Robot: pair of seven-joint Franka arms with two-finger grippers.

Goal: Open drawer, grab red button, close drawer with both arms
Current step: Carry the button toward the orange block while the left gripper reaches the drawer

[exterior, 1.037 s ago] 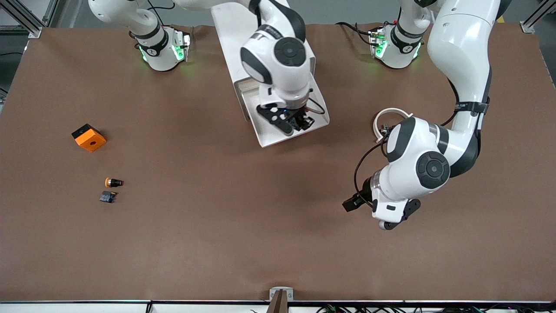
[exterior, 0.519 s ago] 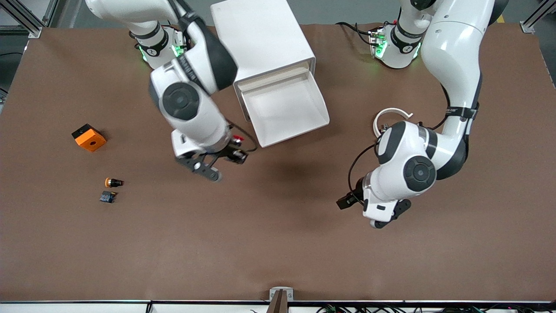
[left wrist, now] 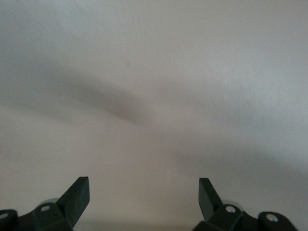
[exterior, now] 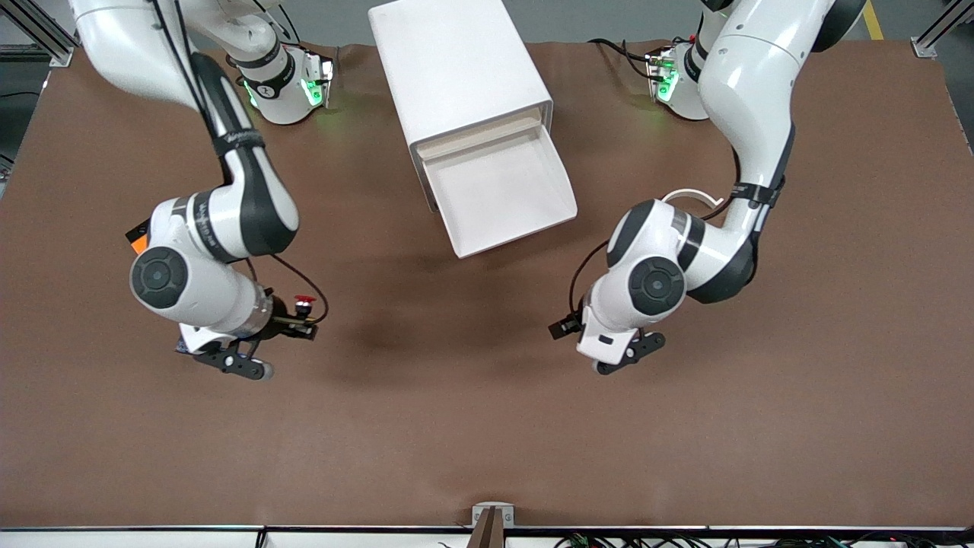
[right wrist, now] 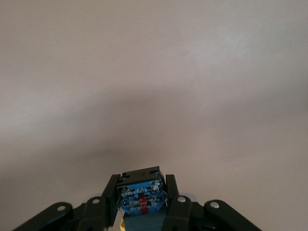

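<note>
Two arms bend low over the desk: the right hand pinches the button above bare desk. The left hand hangs spread and empty, and the drawer stands pulled out.

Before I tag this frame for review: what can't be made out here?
- Orange cube: front view, mostly hidden by the right arm.
- Orange-capped button: hidden under the right arm.
- Button's red cap: right wrist view shows only its blue base in the shut right gripper.
- Cabinet's lower drawers: front view, only the open drawer shows.
</note>
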